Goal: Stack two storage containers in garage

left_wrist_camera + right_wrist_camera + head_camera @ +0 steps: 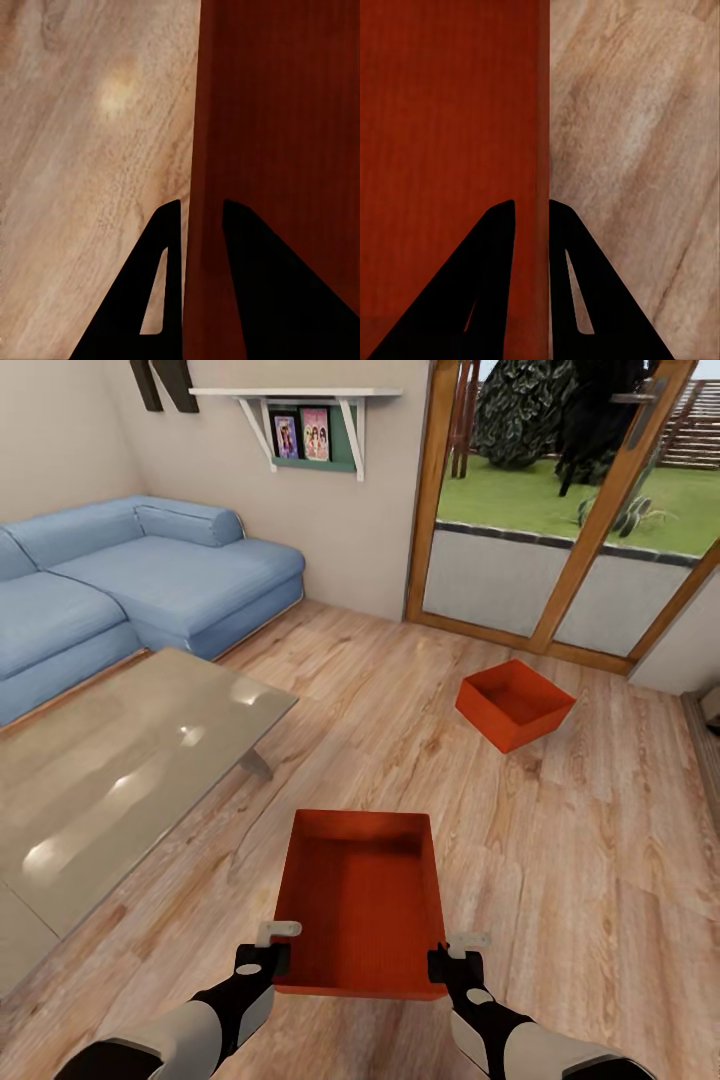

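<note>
— Near, low in the head view: one orange-red container (362, 900) over wood plank flooring (560, 840), gripped at both near corners.
— Left gripper (268, 948)?
— Clenched astride the left wall. Right gripper (452, 952) likewise, pinching the right wall.
— Second container (514, 704)?
— Far right, resting before the glass doors (560, 510), well apart.
</note>
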You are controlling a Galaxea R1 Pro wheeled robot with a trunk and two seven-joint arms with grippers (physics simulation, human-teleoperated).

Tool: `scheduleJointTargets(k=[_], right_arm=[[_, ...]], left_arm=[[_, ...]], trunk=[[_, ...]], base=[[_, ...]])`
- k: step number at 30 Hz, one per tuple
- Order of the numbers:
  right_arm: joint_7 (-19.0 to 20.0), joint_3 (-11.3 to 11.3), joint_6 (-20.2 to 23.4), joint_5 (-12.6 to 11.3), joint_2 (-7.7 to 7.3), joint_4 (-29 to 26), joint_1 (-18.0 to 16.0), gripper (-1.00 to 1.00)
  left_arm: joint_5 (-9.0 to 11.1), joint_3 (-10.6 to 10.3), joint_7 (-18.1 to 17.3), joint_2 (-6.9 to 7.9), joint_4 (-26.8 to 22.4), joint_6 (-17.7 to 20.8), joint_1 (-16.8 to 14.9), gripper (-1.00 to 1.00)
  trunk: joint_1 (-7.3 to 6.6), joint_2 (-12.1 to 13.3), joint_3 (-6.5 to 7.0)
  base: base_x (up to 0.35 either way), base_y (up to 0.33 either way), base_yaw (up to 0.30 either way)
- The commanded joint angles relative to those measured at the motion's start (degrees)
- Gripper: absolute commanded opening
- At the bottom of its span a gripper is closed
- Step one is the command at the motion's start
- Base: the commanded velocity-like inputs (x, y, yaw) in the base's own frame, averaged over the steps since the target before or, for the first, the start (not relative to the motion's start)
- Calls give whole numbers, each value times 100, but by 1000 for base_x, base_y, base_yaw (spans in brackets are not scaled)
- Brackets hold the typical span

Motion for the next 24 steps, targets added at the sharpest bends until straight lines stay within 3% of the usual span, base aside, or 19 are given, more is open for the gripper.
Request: scheduleJointTargets(k=[1,24], right_arm=[[0,-306,3,71,9,-11,-5,-100],[0,-306,3,72,9,-11,-7,-100]], left_arm=[[80,128,65,1,11,-35,-1,-100],[98,146,65,97,11,-44,-1,-100]], trunk=[[-23,40,15],[-528,962,428]], base=[[0,0,0],[0,0,0]])
